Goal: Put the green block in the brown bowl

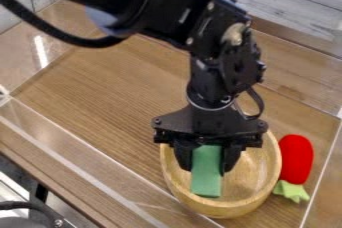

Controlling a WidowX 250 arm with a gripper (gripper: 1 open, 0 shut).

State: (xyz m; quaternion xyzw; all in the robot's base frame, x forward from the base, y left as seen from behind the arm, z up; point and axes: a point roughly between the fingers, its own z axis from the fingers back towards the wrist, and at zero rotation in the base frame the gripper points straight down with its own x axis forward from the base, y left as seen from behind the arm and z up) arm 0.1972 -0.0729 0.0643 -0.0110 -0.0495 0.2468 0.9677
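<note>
Block [207, 171] inside bowl [257, 204], upright, top end pinched by end effector [203, 146]. Strawberry [295, 162] outside rim, right.

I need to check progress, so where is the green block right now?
In the camera view, the green block sits low and right of centre, inside the brown bowl, directly under the gripper, with the red strawberry toy just right of the bowl.

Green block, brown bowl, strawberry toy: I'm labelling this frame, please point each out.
green block [207, 173], camera view, middle of its flat face.
brown bowl [254, 204], camera view, front right rim.
strawberry toy [297, 159], camera view, red body.
</note>
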